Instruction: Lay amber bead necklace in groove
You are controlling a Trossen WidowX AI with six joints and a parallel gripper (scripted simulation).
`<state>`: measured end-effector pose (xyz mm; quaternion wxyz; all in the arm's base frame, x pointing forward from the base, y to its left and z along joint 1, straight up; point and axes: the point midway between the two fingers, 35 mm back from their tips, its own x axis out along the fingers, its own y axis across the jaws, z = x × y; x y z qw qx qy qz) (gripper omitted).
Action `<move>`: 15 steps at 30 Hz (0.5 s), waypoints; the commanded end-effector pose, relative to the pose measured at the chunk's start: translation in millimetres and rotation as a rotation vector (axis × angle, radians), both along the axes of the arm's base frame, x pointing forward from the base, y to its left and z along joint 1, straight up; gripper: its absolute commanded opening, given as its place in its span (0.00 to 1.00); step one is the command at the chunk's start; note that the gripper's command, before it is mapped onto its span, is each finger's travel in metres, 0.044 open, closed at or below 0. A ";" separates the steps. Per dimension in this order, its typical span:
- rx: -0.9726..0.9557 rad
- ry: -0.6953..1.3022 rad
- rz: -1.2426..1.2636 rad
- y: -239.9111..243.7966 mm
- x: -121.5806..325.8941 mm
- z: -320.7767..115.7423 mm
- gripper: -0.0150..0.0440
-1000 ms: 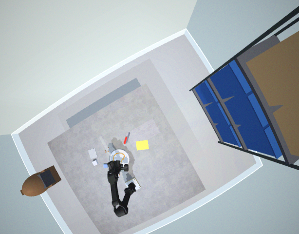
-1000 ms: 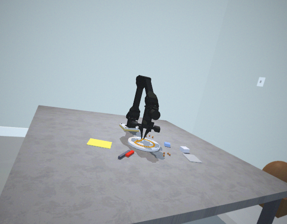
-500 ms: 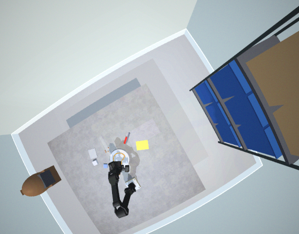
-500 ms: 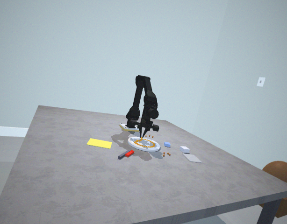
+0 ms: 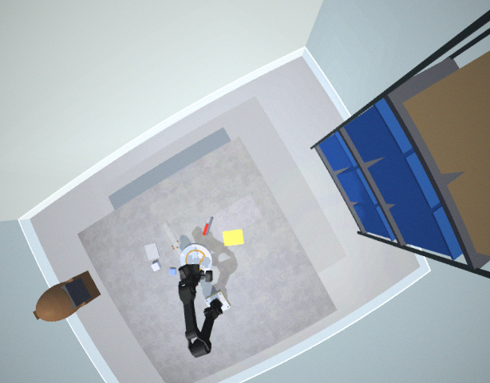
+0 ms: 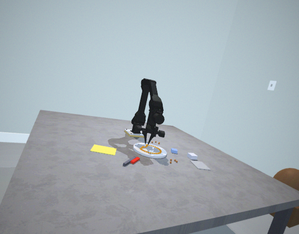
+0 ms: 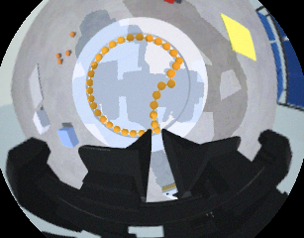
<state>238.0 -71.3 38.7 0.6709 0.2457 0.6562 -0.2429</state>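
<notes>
The round white bead board (image 5: 209, 257) (image 6: 163, 154) (image 7: 79, 89) lies on the table in front of the arm. The amber bead necklace (image 5: 195, 250) (image 6: 151, 152) (image 7: 89, 90) lies on it. In the wrist view its left, top and bottom-left beads follow the round groove. On the right its beads cut inward in a crooked line, leaving the groove's right and lower-right arc bare. My gripper (image 6: 146, 144) (image 7: 155, 131) is slightly open, its tips low at the near end of that crooked line. A bead shows at the narrow gap, with space beside it. The top view hides the fingertips.
Several small orange pieces (image 6: 175, 160) (image 7: 67, 53) and a blue block (image 5: 172, 270) (image 7: 68, 136) lie left of the board in the wrist view. A white block (image 6: 192, 156), a grey card (image 6: 200, 165), a yellow pad (image 5: 233, 237) and a red-and-dark stick (image 6: 135, 160) lie around.
</notes>
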 end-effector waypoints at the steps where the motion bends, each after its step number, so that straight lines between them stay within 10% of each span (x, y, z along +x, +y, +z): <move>1: 0.000 0.000 0.000 0.0 0.1 0.3 0.52; 11: -0.004 0.001 0.003 -0.6 -0.4 4.4 0.97; 15: -0.004 0.001 0.003 0.2 -0.8 4.8 1.00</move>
